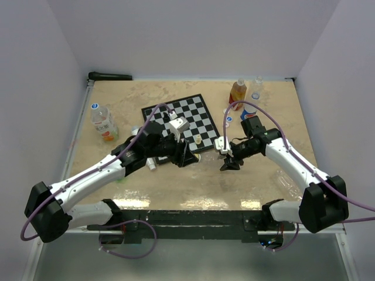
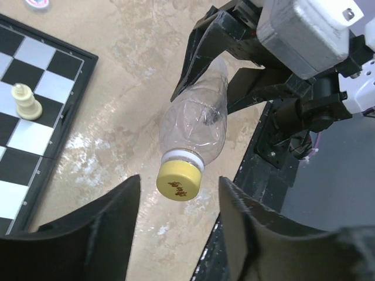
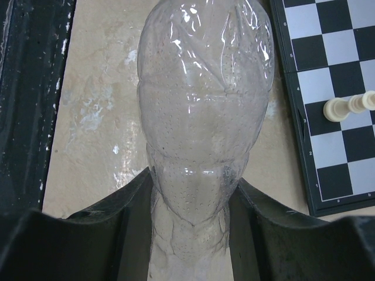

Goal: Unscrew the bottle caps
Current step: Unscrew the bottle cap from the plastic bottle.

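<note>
My right gripper (image 3: 190, 196) is shut on the lower body of a clear, empty plastic bottle (image 3: 205, 88) and holds it above the table, lying towards the left arm. The bottle (image 2: 196, 123) carries a yellow cap (image 2: 179, 180) on a white neck ring. My left gripper (image 2: 179, 184) is open, its jaws standing either side of the yellow cap with a gap on both sides. In the top view the two grippers, left (image 1: 190, 157) and right (image 1: 228, 159), face each other at mid-table; the bottle between them hardly shows.
A chessboard (image 1: 180, 120) lies behind the grippers with a cream piece (image 1: 199, 139) on it. An orange-labelled bottle (image 1: 102, 123) stands at left. At back right stand an orange bottle and a clear, blue-labelled bottle (image 1: 249, 112), with loose blue caps (image 1: 255, 96).
</note>
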You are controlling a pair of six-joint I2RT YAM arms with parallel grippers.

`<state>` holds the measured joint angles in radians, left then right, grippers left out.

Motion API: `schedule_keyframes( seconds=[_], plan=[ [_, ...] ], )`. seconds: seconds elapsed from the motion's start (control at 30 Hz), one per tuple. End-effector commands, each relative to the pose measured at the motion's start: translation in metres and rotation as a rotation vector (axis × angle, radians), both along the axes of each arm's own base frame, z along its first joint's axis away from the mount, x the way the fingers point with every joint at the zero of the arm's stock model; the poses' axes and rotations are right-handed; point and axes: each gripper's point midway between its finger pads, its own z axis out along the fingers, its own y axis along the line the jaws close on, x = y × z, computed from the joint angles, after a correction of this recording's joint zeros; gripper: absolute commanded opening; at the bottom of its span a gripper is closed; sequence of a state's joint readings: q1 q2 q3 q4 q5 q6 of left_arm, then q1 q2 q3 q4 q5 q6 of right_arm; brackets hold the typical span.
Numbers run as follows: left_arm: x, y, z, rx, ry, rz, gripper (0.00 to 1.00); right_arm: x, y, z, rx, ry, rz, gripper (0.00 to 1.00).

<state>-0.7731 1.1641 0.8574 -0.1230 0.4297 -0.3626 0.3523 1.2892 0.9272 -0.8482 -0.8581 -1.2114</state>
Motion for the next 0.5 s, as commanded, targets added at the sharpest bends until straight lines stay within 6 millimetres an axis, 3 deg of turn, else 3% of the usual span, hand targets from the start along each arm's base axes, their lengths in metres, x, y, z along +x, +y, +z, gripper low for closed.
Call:
schedule_keyframes(
  seconds=[0.0,0.33,0.47],
  plan=[
    [0.006,0.004,0.043,-0.050,-0.156,-0.004,0.67,0.000,-0.001,0.002,-0.008,0.004,-0.008,0.01],
    [0.016,0.035,0.077,0.015,-0.480,0.033,0.99,0.000,-0.001,0.002,-0.008,0.004,-0.008,0.01],
    [0.007,0.041,0.080,0.061,-0.668,-0.083,1.00,0.000,-0.001,0.003,-0.007,0.003,-0.008,0.01]
  ],
)
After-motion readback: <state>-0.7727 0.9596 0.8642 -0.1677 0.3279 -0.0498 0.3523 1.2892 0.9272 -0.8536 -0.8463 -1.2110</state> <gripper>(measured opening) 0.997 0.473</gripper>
